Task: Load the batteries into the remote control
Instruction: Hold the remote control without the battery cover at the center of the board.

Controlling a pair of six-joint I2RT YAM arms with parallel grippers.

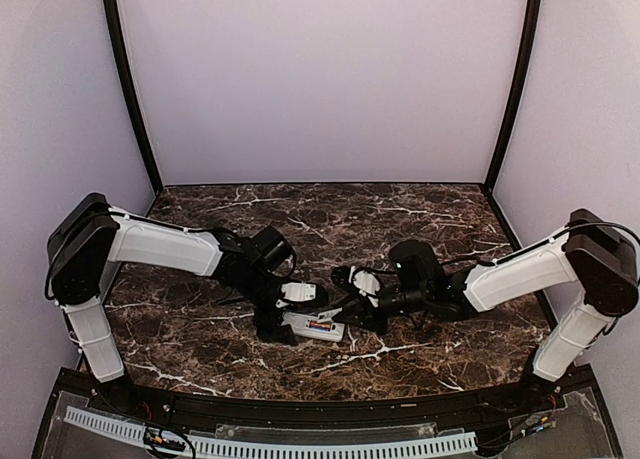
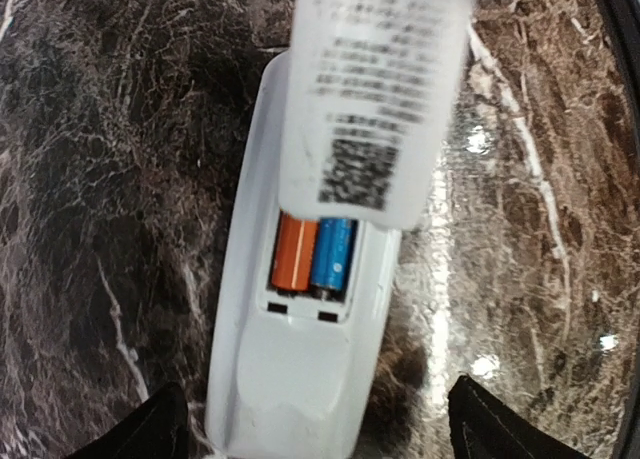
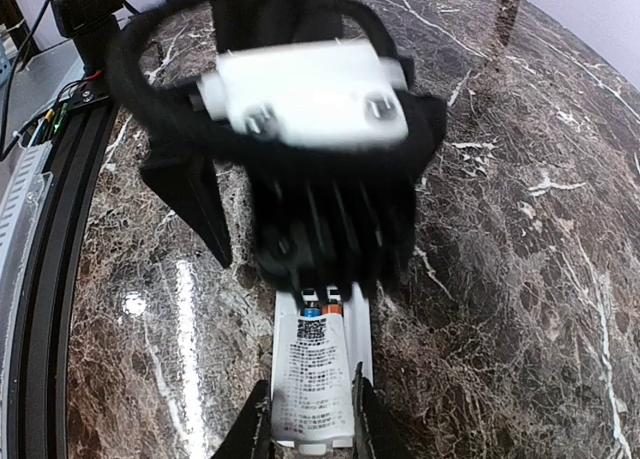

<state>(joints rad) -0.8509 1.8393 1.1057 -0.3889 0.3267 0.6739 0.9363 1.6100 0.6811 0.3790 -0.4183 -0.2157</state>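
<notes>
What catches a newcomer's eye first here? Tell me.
The orange battery and blue battery lying side by side in the open bay of the white remote control. Above them, the right claw holds a labelled white cover partly over the remote; the left claw hangs open at its other end.

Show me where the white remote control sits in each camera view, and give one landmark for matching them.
Top external: the white rectangular plastic remote control lies just below the picture's middle.
Left wrist: the remote control fills the centre, back up, battery bay open.
Right wrist: the remote control is at bottom centre, between the right fingers.
Landmark: the orange cylindrical battery beside the blue battery in the bay, seen in both wrist views.
</notes>
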